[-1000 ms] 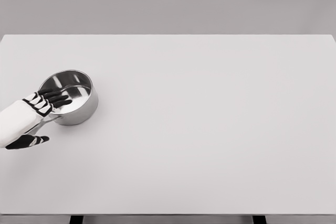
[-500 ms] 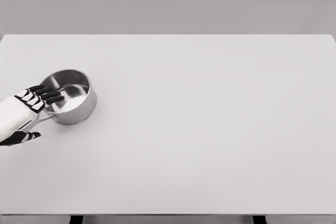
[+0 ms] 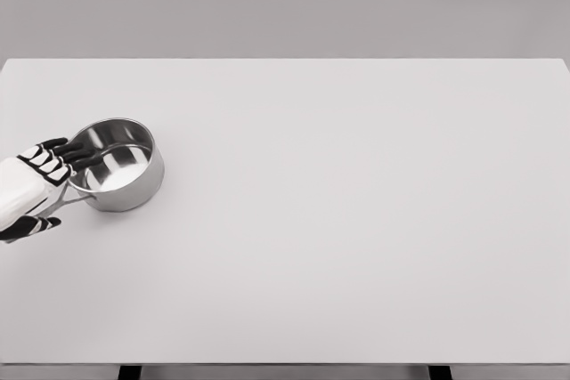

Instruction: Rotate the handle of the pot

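Black fingers [image 3: 76, 156] of the left hand [image 3: 37, 180] are spread loosely over the near rim of the shiny round steel pot [image 3: 116, 164], not clamped on anything I can see. Its thin metal handle [image 3: 61, 205] pokes toward the white table's [image 3: 356, 220] left edge, under the hand. Rotation looks mid-way at best.

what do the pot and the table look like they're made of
The pot looks like polished steel: silvery wall and inside, with bright reflections. It is a render, so that is only the look. The table is plain matte white with no grain or gloss, possibly laminate or painted board; the material stays open.
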Available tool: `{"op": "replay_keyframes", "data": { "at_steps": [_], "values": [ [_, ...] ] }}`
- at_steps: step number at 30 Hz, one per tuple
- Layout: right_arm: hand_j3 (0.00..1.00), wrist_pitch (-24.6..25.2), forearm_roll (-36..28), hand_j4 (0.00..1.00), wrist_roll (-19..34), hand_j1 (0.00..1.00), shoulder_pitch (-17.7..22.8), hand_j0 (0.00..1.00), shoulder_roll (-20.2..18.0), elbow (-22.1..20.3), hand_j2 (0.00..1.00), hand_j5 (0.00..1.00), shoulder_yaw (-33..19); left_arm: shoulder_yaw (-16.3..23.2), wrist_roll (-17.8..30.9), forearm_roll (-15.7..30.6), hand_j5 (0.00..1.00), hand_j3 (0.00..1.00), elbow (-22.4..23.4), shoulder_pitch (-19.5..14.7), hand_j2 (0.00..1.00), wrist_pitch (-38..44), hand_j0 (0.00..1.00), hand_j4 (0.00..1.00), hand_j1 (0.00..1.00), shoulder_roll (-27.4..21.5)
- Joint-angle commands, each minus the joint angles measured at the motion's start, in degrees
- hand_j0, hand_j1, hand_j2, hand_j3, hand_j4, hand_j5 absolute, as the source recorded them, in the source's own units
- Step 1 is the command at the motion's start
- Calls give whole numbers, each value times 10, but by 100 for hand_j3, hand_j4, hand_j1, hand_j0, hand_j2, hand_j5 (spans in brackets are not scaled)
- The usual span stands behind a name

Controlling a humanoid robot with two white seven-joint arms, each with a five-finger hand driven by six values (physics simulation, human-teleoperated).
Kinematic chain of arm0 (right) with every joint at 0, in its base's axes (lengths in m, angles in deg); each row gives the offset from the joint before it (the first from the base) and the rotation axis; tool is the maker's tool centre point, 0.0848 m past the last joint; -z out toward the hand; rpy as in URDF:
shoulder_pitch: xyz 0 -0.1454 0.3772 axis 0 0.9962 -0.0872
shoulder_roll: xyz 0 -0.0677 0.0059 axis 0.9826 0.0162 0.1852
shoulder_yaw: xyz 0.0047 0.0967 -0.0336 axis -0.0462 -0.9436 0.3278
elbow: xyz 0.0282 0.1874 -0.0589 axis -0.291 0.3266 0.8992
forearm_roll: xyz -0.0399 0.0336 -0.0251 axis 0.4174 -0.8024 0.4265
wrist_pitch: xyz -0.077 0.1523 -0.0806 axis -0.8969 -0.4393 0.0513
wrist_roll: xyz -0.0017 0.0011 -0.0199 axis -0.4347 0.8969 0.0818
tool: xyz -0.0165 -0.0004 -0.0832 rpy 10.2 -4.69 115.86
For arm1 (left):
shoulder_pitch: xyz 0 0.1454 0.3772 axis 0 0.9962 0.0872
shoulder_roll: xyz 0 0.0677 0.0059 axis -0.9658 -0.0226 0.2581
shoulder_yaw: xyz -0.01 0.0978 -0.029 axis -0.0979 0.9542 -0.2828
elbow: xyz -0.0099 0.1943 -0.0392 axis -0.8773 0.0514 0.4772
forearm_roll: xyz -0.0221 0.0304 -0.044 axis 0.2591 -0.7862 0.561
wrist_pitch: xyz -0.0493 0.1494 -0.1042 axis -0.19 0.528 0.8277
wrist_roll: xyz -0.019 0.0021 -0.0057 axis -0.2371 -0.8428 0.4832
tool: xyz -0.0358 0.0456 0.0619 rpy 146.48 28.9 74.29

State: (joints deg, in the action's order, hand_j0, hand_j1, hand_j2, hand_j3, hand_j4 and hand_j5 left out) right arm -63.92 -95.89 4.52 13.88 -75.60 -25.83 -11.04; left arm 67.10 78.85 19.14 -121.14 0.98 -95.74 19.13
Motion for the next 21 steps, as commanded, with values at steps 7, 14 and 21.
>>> {"op": "replay_keyframes", "data": {
  "at_steps": [7, 14, 21],
  "values": [
    [100, 0, 0, 100, 0, 100, 0, 100, 0, 0, 100, 100, 0, -1, -1, 0, 100, 100, 2, 0, 100, 0, 100, 100, 100, 0],
    [100, 0, 0, 100, 0, 100, 0, 100, 0, 0, 100, 100, 0, 0, -3, 2, 100, 100, -16, 14, 100, 0, 100, 100, 100, 2],
    [100, 0, 0, 100, 0, 100, 0, 100, 0, 0, 100, 100, 0, 2, -3, -2, 100, 100, 7, 19, 100, 0, 100, 100, 100, 2]
  ]
}}
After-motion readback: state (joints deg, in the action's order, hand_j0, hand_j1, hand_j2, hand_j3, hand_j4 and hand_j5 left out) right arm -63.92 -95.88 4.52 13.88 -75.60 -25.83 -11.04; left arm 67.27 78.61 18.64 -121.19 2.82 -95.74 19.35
